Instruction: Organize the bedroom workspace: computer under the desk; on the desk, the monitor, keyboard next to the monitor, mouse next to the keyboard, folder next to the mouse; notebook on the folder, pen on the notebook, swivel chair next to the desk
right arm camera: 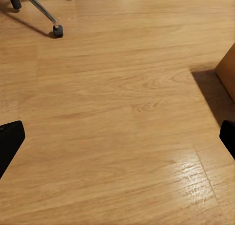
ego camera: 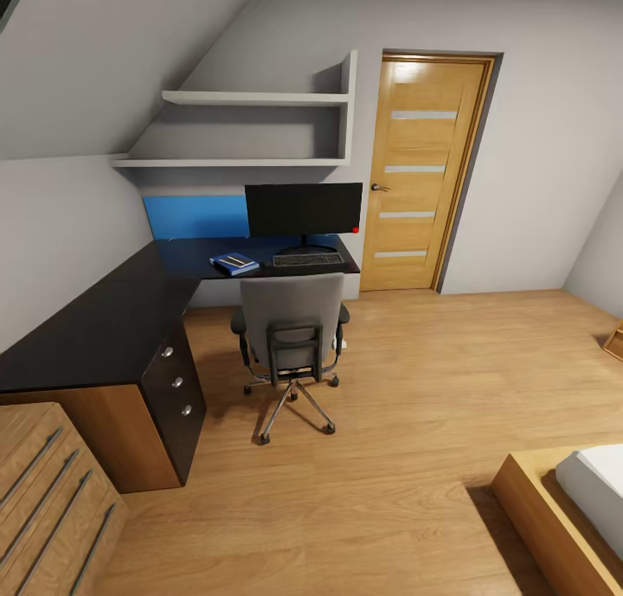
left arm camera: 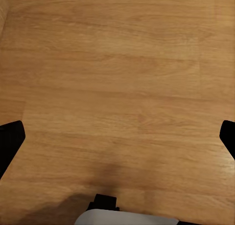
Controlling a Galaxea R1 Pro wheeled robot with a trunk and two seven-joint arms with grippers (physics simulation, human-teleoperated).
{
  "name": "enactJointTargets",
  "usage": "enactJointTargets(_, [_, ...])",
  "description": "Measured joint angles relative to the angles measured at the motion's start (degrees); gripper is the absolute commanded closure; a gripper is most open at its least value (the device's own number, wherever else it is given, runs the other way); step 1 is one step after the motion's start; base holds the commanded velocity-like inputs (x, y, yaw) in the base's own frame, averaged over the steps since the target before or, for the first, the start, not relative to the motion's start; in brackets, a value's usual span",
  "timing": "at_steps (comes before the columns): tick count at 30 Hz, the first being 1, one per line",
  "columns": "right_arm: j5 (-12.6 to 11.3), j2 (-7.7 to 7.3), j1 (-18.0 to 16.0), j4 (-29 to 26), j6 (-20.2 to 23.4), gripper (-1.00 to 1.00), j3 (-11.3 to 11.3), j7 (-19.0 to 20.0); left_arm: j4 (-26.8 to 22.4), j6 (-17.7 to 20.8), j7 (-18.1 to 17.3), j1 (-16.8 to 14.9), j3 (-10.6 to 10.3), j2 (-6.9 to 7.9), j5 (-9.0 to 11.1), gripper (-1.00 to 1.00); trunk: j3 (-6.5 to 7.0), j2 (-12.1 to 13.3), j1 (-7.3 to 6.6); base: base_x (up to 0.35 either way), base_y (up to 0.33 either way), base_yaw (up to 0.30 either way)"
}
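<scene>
The L-shaped black desk (ego camera: 95,319) runs along the left wall and turns under the shelves. On its far wing stands the monitor (ego camera: 303,208), with the keyboard (ego camera: 308,259) in front of it. Left of the keyboard lies the blue folder (ego camera: 234,264) with a darker flat thing on top, too small to name. The swivel chair (ego camera: 292,323) stands at the desk with its back to me and hides the space beneath. The computer, mouse and pen are hidden or too small to tell. My left gripper (left arm camera: 117,139) and right gripper (right arm camera: 117,139) hang open over bare floor.
A wooden door (ego camera: 424,172) is right of the desk, wall shelves (ego camera: 260,129) above it. A light wooden chest of drawers (ego camera: 52,501) stands near left, a bed frame (ego camera: 554,518) near right, its corner (right arm camera: 227,73) well apart from the chair casters (right arm camera: 58,32). Wooden floor lies between.
</scene>
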Motion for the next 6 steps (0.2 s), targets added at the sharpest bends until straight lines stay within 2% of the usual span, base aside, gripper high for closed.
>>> enactJointTargets(6, [0.00,0.00,0.00,0.00,0.00,-1.00,-0.01,0.00,0.00,0.01,0.00,0.00,0.00,0.00,-0.03,-1.00,0.00,0.00,0.00,0.000,0.000,0.000])
